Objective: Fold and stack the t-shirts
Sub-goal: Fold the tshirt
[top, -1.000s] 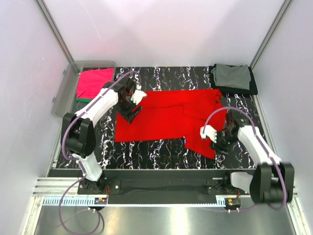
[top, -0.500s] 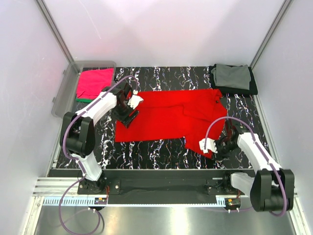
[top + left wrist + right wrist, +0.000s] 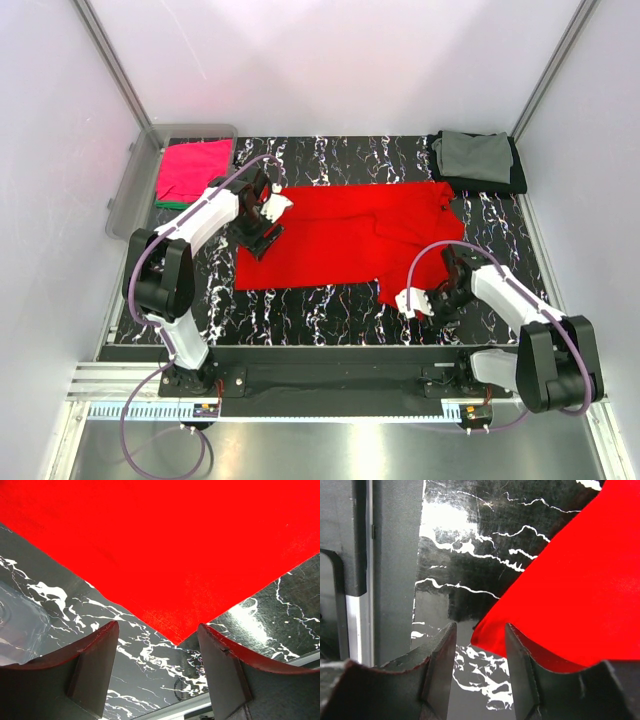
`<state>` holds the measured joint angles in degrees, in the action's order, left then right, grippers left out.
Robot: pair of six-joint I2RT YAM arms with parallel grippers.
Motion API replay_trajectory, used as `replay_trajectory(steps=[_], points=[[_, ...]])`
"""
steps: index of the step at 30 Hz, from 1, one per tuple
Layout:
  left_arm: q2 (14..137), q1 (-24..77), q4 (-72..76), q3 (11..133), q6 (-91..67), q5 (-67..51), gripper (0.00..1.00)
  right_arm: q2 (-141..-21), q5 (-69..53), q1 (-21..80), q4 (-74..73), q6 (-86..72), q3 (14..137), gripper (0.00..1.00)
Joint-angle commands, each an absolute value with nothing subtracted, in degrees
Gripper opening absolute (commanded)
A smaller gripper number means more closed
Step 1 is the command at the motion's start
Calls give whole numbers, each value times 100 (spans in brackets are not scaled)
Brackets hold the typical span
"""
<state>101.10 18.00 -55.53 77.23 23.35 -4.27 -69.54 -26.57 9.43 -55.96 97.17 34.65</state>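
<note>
**Both claws open at the red shirt's edges, nothing gripped**

The top view is showing the whole layout. The red shirt (image 3: 340, 235) is lying flat mid-table (image 3: 330, 150), with its long axis running left to right. Its right end is dropping a lobe toward the near edge. I cannot tell which way the neck is pointing.

The pink shirt (image 3: 193, 168) is sitting on a green one (image 3: 165, 204) at the far left, inside the clear bin (image 3: 130, 180). The grey shirt (image 3: 472, 155) is lying on a black one (image 3: 515, 178) in the far right corner.

The left claw (image 3: 258, 238) is hanging over the red shirt's left end. The right claw (image 3: 432, 303) is sitting at the tip of the near-right lobe. The top view is not showing how wide either claw is.

The wrist views are filling that in:
- **Left wrist:** the left claw (image 3: 157, 652) is standing wide, and a pointed corner of the red shirt (image 3: 165, 555) is aiming into the gap, flat on the table. The fingers (image 3: 95, 655) are not touching the cloth.
- **Right wrist:** the right claw (image 3: 480, 670) is standing narrower but parted. The rounded tip of the red shirt (image 3: 580, 595) is sitting right at its mouth, slightly lifted off the table and not pinched.
</note>
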Motion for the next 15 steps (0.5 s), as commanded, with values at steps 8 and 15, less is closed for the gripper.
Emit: replay_trajectory(steps=[8, 15], points=[[10090, 1582, -5414, 7796, 2654, -62, 68, -7198, -2330, 1090, -5265, 9536, 3428, 36], [9704, 1529, -5124, 6971, 3383, 115, 58, -6874, -2294, 1081, -5431, 9238, 3524, 3]])
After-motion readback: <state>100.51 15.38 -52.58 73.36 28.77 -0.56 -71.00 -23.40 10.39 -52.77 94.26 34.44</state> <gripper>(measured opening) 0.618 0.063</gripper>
